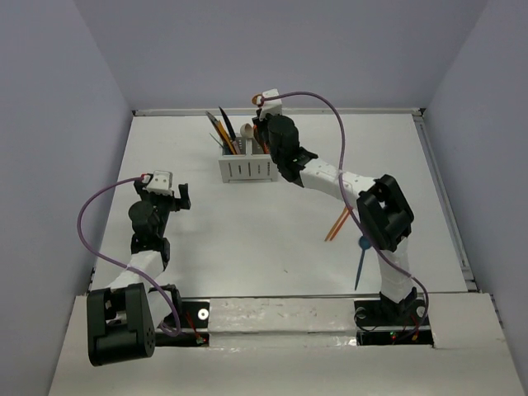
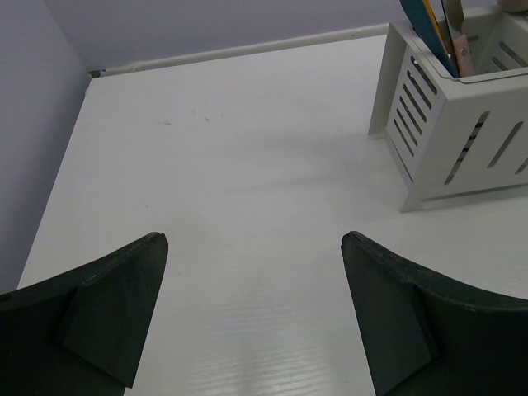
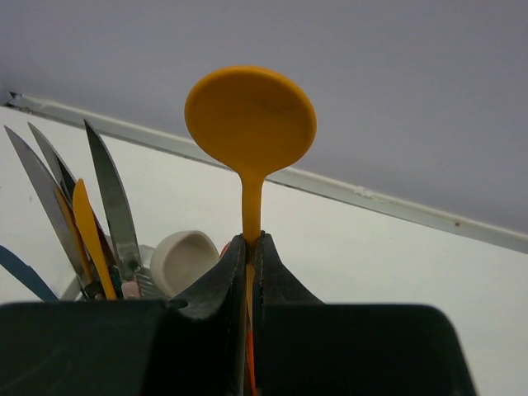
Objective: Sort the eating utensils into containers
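Observation:
The white slotted caddy (image 1: pixel 247 169) stands at the back middle of the table; it also shows in the left wrist view (image 2: pixel 462 140). Knives (image 1: pixel 224 132) stand in its left compartment and a white spoon (image 1: pixel 246 130) to their right. My right gripper (image 1: pixel 266 136) is above the caddy. In the right wrist view this gripper (image 3: pixel 252 243) is shut on the handle of an orange spoon (image 3: pixel 250 120), bowl up, beside the knives (image 3: pixel 107 206) and the white spoon (image 3: pixel 186 260). My left gripper (image 1: pixel 183 196) is open and empty over bare table (image 2: pixel 254 243), left of the caddy.
Two orange utensils (image 1: pixel 338 223) and a dark blue one (image 1: pixel 361 260) lie on the table beside and partly under the right arm. Grey walls enclose the table on the left, back and right. A raised rail (image 1: pixel 445 198) runs along the right edge.

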Controlling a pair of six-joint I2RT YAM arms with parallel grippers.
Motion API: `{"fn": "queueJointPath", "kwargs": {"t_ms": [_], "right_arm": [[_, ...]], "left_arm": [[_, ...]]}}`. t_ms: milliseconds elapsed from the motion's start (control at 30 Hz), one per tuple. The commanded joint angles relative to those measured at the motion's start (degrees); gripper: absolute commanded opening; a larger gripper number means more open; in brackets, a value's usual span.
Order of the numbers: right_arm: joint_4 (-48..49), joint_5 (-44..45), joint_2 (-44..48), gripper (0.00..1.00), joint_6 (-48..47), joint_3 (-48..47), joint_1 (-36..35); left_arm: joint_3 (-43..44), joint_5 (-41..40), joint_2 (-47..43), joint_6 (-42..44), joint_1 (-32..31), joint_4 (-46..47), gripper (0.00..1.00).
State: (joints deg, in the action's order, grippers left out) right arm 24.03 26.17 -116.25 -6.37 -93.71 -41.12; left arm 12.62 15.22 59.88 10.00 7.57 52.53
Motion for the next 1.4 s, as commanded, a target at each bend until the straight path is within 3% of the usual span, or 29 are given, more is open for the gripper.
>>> {"fn": "queueJointPath", "kwargs": {"t_ms": [0,167,200,233,267,367,467,533,633,667,733,767,833,1100,1233,1367], "right_arm": [[2.3,1.0,-2.3,0.00,2.5,-3.0,1.0],[0.4,1.4,-3.8,0.00,9.7,1.5,1.0],[0.4,1.4,-3.5,0.05,11.5,2.6,1.0],[0.1,1.2,-3.1,0.18,12.1,3.4,1.0],[-1.6,0.4,-2.0,0.49,12.8,4.5,1.0],[-5.9,-0.2,0.7,0.73,13.5,4.7,1.0],[-12.2,0.9,6.8,0.80,14.6,6.4,1.0],[-16.1,2.6,13.2,0.82,15.9,8.9,1.0],[-29.3,6.1,22.3,0.83,21.7,13.8,1.7],[-37.7,4.5,24.3,0.84,27.3,15.5,2.6],[-44.2,-1.9,27.9,0.84,32.8,19.8,8.0],[-47.6,-9.4,30.7,0.83,36.4,25.5,10.0],[-49.7,-12.2,33.0,0.80,39.1,31.5,13.4],[-56.4,-13.5,51.1,0.78,52.9,49.9,13.4],[-65.0,-11.2,57.3,0.78,59.2,52.2,13.4],[-75.7,-8.3,53.1,0.80,62.3,51.1,13.4]], "left_arm": [[0.1,0.6,0.2,0.7,0.2,5.0,0.99],[0.1,0.7,0.2,0.8,0.1,5.1,0.99],[0.1,0.6,0.2,0.7,0.2,5.1,0.99],[0.1,0.6,0.2,0.7,0.2,5.1,0.99],[0.1,0.7,0.2,0.7,0.2,5.0,0.99],[0.1,0.9,0.2,0.9,0.1,5.0,0.99],[0.2,0.9,0.4,0.9,0.2,4.9,0.99],[0.1,1.0,0.2,0.9,0.1,4.9,0.99],[-0.1,1.2,-0.2,1.0,0.1,5.0,0.99],[-0.2,1.2,-0.3,1.0,0.1,5.2,0.99],[-0.1,1.3,-0.2,1.0,0.1,5.4,0.99],[-0.1,1.0,0.0,0.9,0.1,5.4,0.99],[-0.1,0.9,0.0,0.9,0.1,5.4,0.99],[-1.6,2.0,-1.9,1.3,0.0,6.3,0.99],[-1.9,2.1,-2.2,1.4,0.1,6.5,0.99],[-2.1,2.2,-2.7,1.4,0.1,6.4,0.99]]}}
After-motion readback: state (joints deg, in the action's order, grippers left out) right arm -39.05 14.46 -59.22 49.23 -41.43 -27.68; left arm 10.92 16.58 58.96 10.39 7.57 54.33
